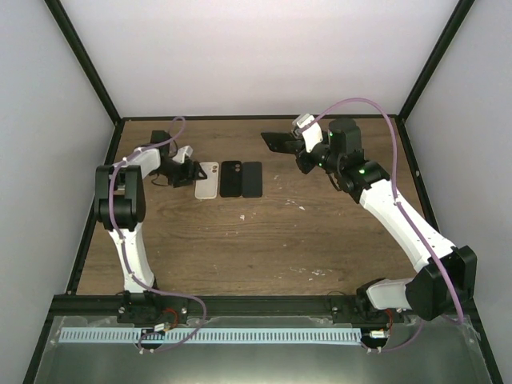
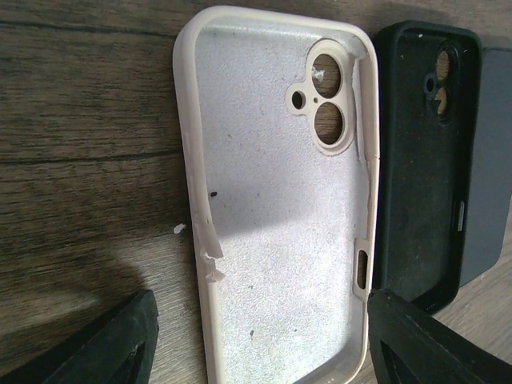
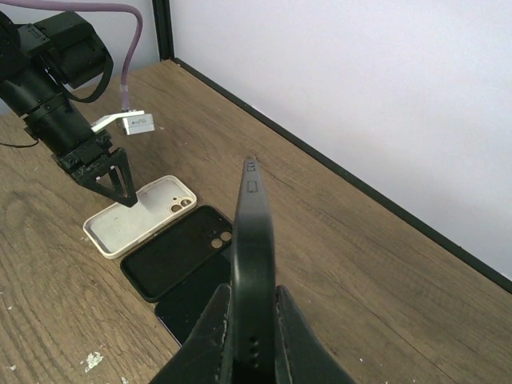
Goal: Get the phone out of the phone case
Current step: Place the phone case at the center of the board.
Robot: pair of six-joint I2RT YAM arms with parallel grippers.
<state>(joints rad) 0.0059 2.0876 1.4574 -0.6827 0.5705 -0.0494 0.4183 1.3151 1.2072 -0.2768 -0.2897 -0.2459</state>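
My right gripper [image 3: 254,320] is shut on a dark phone case [image 3: 254,240], held edge-on above the table; I cannot tell whether a phone sits in it. In the top view the right gripper [image 1: 293,145] holds the dark case [image 1: 278,142] at the back centre. An empty white case [image 2: 276,208] lies open side up. My left gripper [image 2: 264,344] is open, one finger on each side of the white case's near end. It shows in the top view [image 1: 189,171] beside the white case [image 1: 207,181].
An empty black case [image 1: 231,178] lies right of the white one, and a dark flat phone [image 1: 253,178] lies right of that. Both show in the right wrist view, the black case [image 3: 180,252] and the phone [image 3: 192,308]. Black frame posts and white walls enclose the table.
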